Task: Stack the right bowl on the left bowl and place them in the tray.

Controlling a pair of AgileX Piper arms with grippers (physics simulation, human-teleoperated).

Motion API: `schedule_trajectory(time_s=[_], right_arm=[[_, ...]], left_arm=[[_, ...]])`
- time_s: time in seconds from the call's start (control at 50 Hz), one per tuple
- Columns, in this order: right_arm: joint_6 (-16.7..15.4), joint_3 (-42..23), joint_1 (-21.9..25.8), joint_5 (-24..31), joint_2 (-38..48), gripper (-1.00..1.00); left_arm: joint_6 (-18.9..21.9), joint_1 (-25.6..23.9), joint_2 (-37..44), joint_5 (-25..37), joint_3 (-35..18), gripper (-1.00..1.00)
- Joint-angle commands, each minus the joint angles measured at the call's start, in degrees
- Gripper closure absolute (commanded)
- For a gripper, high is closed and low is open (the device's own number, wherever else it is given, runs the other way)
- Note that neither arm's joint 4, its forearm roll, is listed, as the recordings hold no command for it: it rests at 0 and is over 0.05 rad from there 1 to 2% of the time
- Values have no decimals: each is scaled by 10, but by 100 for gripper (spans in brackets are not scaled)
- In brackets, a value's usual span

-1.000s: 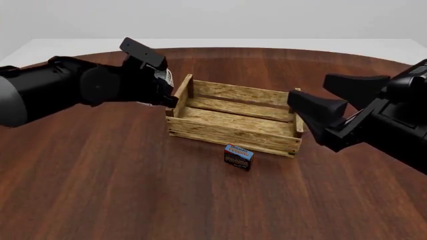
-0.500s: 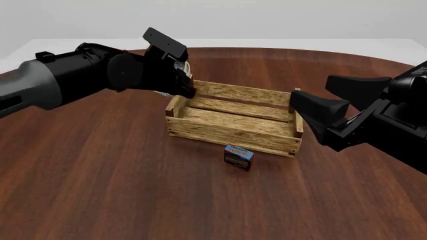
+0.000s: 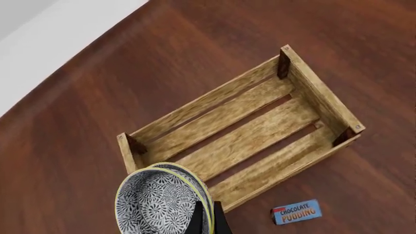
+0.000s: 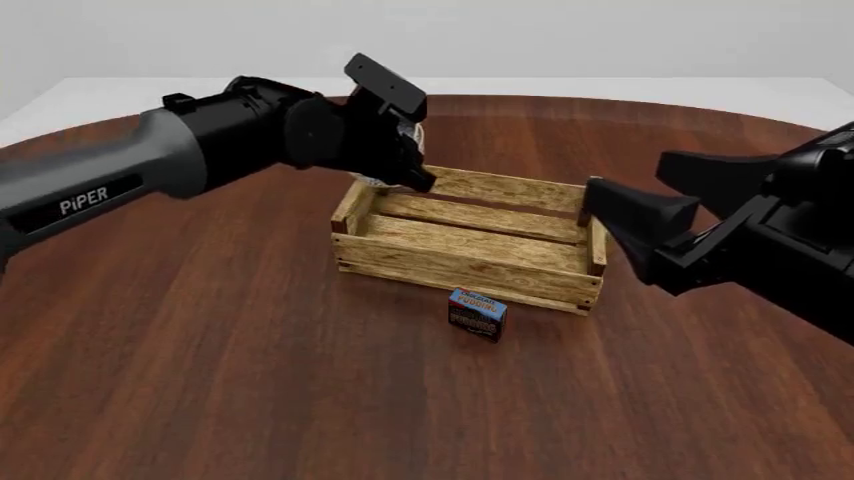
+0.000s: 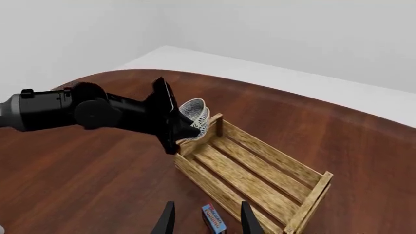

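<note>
the bench (image 4: 267,380) is dark polished wood with a soft sheen and fine grain. the tray (image 4: 467,262) is pale, rough, unfinished wood with knots. the bowls (image 3: 162,204) look like glazed ceramic, patterned black and white with yellow rims. the carton (image 4: 477,312) looks like printed card. the arms (image 4: 200,150) look like matt black and grey plastic.

Stacked patterned bowls (image 3: 162,202) in claw (image 3: 209,222), above tray (image 3: 244,141) corner
</note>
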Motion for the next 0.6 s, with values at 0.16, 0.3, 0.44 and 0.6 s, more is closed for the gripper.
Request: schedule_trajectory(time_s=[0.16, 0.3, 0.44, 0.6], right_arm=[[10, 3, -22, 1, -6, -100], [10, 2, -24, 1, -4, -100], [13, 3, -30, 3, -6, -100], [18, 6, -39, 10, -21, -100]], left_arm=[[-36, -6, 127, 53, -159, 100], [-20, -2, 175, 93, -227, 100], [9, 0, 223, 142, -306, 100], [38, 5, 274, 186, -380, 100]])
